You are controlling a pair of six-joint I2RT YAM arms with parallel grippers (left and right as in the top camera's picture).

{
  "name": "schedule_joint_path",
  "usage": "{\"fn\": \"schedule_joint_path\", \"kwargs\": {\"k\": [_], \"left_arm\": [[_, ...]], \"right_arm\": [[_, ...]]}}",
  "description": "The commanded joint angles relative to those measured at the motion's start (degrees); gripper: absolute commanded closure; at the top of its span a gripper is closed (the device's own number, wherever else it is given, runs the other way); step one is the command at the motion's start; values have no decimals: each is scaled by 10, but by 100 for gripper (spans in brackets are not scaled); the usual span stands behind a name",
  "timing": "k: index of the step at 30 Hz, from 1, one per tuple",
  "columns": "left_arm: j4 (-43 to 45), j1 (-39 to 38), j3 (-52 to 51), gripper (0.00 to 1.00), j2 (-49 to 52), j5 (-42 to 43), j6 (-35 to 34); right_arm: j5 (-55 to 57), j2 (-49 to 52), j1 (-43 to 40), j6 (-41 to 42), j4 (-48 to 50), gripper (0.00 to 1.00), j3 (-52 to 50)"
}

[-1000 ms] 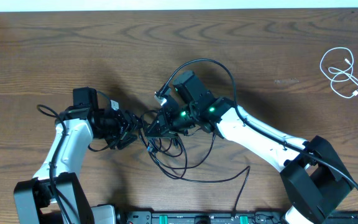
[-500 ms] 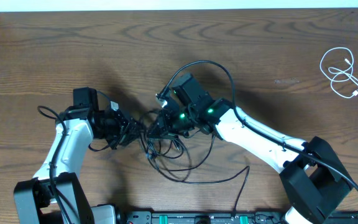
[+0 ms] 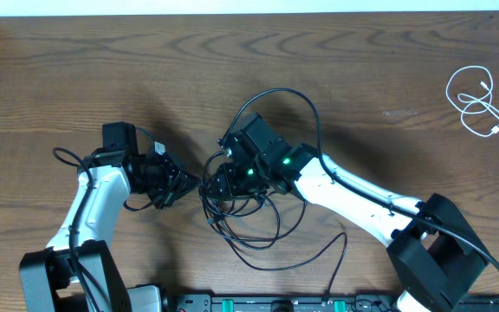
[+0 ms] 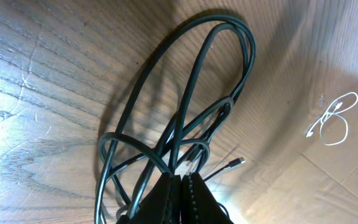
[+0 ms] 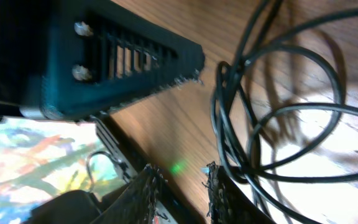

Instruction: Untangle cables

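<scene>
A tangle of thin black cables (image 3: 251, 211) lies on the wooden table between my two arms. My left gripper (image 3: 191, 184) is shut at the tangle's left edge. In the left wrist view its fingertips (image 4: 183, 177) are pressed together where several strands of the black cables (image 4: 188, 93) meet, pinching one. My right gripper (image 3: 218, 181) faces it from the right, jaws apart. In the right wrist view nothing sits between the right gripper's (image 5: 180, 178) fingers, and the black cables (image 5: 272, 118) run just beside its right finger. A short white cable (image 3: 476, 101) lies coiled far right.
The left gripper's ribbed black finger (image 5: 126, 59) fills the top left of the right wrist view, close to my right gripper. A loose black plug end (image 4: 236, 162) lies on the wood beyond the tangle. The robot base rail (image 3: 275, 303) runs along the near edge.
My left gripper has shut on a strand at the tangle's left edge. My right gripper has opened and let go, shifting slightly left, and the loops have spread lower on the table.
</scene>
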Motion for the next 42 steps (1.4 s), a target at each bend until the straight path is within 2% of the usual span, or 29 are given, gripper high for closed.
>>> {"fn": "schedule_joint_path", "kwargs": {"k": [1, 14, 20, 28, 30, 32, 33, 34, 35, 37, 42], "left_arm": [[0, -2, -4, 92, 0, -8, 1], [-13, -2, -4, 92, 0, -8, 3], [-13, -2, -5, 92, 0, -44, 3], [-12, -2, -13, 92, 0, -55, 3], [-12, -2, -17, 92, 0, -56, 3], [-12, -2, -22, 91, 0, -56, 3], [-13, -2, -26, 83, 0, -56, 3], [-12, -2, -28, 83, 0, -56, 3], [-12, -2, -29, 79, 0, -56, 3], [-10, -2, -31, 78, 0, -56, 3], [-6, -2, -31, 75, 0, -55, 3]], "right_arm": [[17, 3, 6, -47, -14, 73, 2], [35, 66, 29, -58, -21, 82, 1], [-52, 72, 30, -122, 1, 89, 1], [-57, 74, 30, -143, 5, 90, 1], [-52, 77, 30, -142, 7, 85, 1], [-23, 79, 32, -142, 4, 69, 1], [8, 79, 32, -142, -6, 64, 1], [12, 79, 32, -142, -10, 62, 1], [12, 79, 32, -142, -10, 55, 1], [12, 79, 32, -142, -13, 55, 1], [9, 79, 32, -142, -13, 71, 1]]}}
